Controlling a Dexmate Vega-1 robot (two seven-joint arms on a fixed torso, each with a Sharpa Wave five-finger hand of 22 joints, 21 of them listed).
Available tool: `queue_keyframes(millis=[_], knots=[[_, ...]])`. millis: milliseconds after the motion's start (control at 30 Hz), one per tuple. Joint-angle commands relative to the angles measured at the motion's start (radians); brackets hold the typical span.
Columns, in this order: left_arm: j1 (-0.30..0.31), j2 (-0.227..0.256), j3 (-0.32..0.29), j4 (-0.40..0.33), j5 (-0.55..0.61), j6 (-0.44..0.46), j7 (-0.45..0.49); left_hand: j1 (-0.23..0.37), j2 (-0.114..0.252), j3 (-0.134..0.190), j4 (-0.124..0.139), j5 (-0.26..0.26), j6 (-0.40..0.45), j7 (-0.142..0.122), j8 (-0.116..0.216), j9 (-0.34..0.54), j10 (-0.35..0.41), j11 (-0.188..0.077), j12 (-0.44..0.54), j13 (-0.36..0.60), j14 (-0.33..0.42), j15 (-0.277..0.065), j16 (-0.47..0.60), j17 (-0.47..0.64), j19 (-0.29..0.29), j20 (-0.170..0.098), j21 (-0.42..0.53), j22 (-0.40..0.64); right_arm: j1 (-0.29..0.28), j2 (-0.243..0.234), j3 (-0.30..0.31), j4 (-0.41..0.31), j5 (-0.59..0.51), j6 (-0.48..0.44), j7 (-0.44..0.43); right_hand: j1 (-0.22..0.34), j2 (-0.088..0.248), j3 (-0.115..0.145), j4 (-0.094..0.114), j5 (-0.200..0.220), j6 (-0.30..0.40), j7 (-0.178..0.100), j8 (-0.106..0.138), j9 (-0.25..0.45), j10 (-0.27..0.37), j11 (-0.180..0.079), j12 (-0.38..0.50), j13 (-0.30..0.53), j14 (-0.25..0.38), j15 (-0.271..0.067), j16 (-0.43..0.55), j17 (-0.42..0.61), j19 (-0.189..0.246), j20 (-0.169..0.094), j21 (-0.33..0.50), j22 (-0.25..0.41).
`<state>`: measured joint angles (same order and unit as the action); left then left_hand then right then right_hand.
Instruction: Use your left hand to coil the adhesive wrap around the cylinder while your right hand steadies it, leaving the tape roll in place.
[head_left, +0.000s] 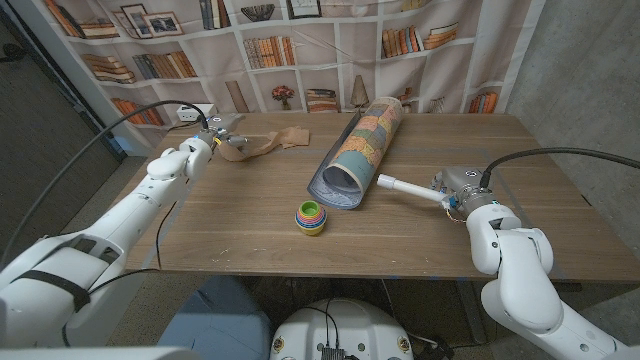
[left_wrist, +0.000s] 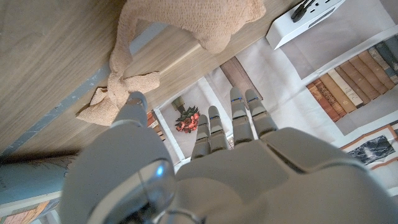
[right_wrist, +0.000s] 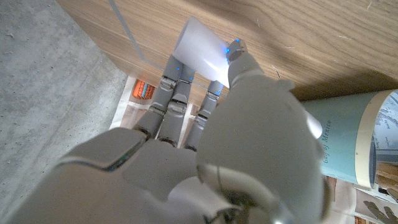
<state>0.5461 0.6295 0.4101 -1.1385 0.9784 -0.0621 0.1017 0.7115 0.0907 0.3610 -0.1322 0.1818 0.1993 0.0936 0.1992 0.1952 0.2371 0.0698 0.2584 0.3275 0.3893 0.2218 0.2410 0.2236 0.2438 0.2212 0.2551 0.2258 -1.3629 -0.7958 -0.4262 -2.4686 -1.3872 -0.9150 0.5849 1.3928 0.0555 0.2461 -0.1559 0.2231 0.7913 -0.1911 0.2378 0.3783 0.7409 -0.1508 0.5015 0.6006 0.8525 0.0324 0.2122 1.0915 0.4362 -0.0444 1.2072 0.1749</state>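
Only one hand holds a thing: left hand (head_left: 212, 140) is open near the tan wrap (head_left: 268, 143) beside the cylinder (head_left: 361, 150); right hand (head_left: 455, 190) grips a white tube (head_left: 405, 187).

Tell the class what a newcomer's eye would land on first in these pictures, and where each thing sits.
A long cardboard tube printed with a coloured map lies slanted across the middle of the wooden table, with a small stack of rainbow-coloured cups just in front of it. At the far left, the left robot hand is open near the end of a tan stretchy wrap, while the right robot hand grips a white cylinder pointing towards the tube.
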Motion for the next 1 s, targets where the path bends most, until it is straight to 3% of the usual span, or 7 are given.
queue_keyframes(millis=[33,333,700,800,1000], knots=[[0.008,-0.016,0.001,0.005,-0.014,0.016,-0.007,0.002,0.007,-0.004,-0.002,0.009,-0.006,0.0,-0.001,0.003,-0.007,0.0,-0.007,0.003,0.004,0.002,-0.005,-0.001,0.036,-0.002,0.017,0.006,0.015,-0.015,-0.012,0.003,0.019,-0.019,-0.002,0.006,0.013,0.093,-0.002,0.005,0.01,0.004,-0.001,0.006,0.061,-0.05,0.002,0.007,0.148,-0.273,0.004,0.006,-0.008,-0.101,0.004,0.001],[-0.011,-0.026,0.009,0.034,-0.016,0.022,-0.006,0.007,0.007,-0.008,-0.009,0.009,-0.035,0.004,-0.006,0.003,-0.038,0.006,-0.017,0.004,-0.001,0.003,-0.013,-0.007,0.088,-0.001,0.037,0.006,0.031,-0.026,-0.022,0.007,0.026,-0.023,0.0,0.006,0.013,0.095,-0.002,0.006,0.01,0.003,-0.003,0.007,0.063,-0.051,0.0,0.008,0.149,-0.273,0.003,0.006,-0.01,-0.101,0.008,0.001],[-0.028,-0.038,0.014,0.065,-0.028,0.034,-0.012,0.003,0.011,-0.012,-0.008,0.008,-0.054,0.029,-0.007,0.003,-0.053,0.039,-0.021,0.005,0.007,0.004,-0.014,-0.008,0.09,0.0,0.034,0.0,0.043,-0.028,-0.033,0.009,0.023,-0.034,0.01,0.005,0.012,0.097,-0.002,0.006,0.012,0.002,-0.004,0.009,0.064,-0.052,-0.003,0.009,0.148,-0.273,0.001,0.007,-0.012,-0.1,0.012,0.001],[-0.033,-0.041,0.017,0.07,-0.027,0.043,-0.018,0.001,0.019,-0.012,-0.005,0.008,-0.065,0.05,-0.008,0.004,-0.061,0.058,-0.022,0.007,0.012,0.005,-0.012,-0.006,0.084,-0.001,0.029,-0.004,0.047,-0.027,-0.035,0.013,0.025,-0.035,0.008,0.004,0.011,0.098,-0.002,0.006,0.011,0.003,-0.005,0.009,0.065,-0.051,-0.004,0.01,0.149,-0.273,0.001,0.008,-0.013,-0.1,0.013,0.001],[-0.025,-0.042,0.012,0.064,-0.037,0.06,-0.025,-0.001,0.027,-0.012,-0.004,0.009,-0.067,0.059,-0.004,0.005,-0.058,0.068,-0.02,0.009,0.015,0.006,-0.012,-0.005,0.077,-0.002,0.024,-0.008,0.051,-0.026,-0.041,0.015,0.02,-0.04,0.012,0.004,0.011,0.099,-0.002,0.006,0.012,0.003,-0.005,0.01,0.064,-0.051,-0.005,0.013,0.15,-0.273,0.001,0.007,-0.015,-0.1,0.015,0.001]])
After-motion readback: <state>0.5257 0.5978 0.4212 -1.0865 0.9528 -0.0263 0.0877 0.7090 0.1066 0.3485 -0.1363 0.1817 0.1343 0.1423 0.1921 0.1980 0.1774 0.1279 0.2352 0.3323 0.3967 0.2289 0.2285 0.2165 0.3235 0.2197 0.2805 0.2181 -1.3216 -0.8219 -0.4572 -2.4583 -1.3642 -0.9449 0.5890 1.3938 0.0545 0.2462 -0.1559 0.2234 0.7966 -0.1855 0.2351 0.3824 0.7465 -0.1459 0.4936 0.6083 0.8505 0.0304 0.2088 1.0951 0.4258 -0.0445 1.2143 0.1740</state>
